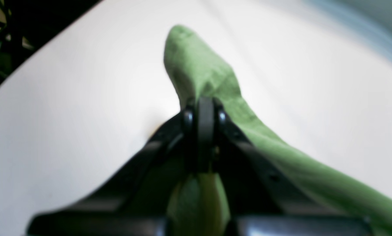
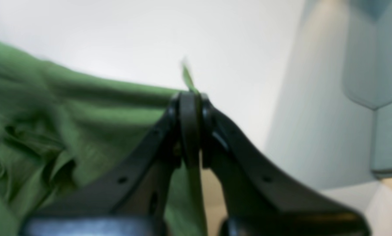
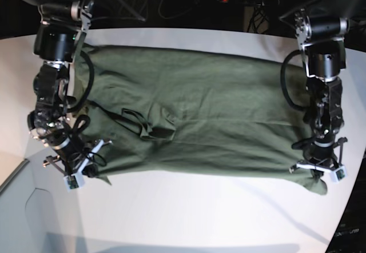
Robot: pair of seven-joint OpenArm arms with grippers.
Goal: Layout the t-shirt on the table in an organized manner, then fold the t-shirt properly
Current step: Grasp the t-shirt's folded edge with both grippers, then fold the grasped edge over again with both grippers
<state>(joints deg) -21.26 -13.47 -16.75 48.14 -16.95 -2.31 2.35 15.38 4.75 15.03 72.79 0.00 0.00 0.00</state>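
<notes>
Both arms pinching plain olive-green cotton t-shirt to fold it over on matte white table
L gripper & R gripper each pressing jaws together on near-edge corners, holding that edge up off table; wrinkles remaining mid-shirt

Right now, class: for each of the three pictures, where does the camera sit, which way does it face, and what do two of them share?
Left wrist: behind the left gripper, facing along its shut fingers over the t-shirt and table.
Right wrist: behind the right gripper, shut on shirt cloth.
Base: overhead, looking down; both arms show.
Shared: wrist views and base view all show the t-shirt pinched.
</notes>
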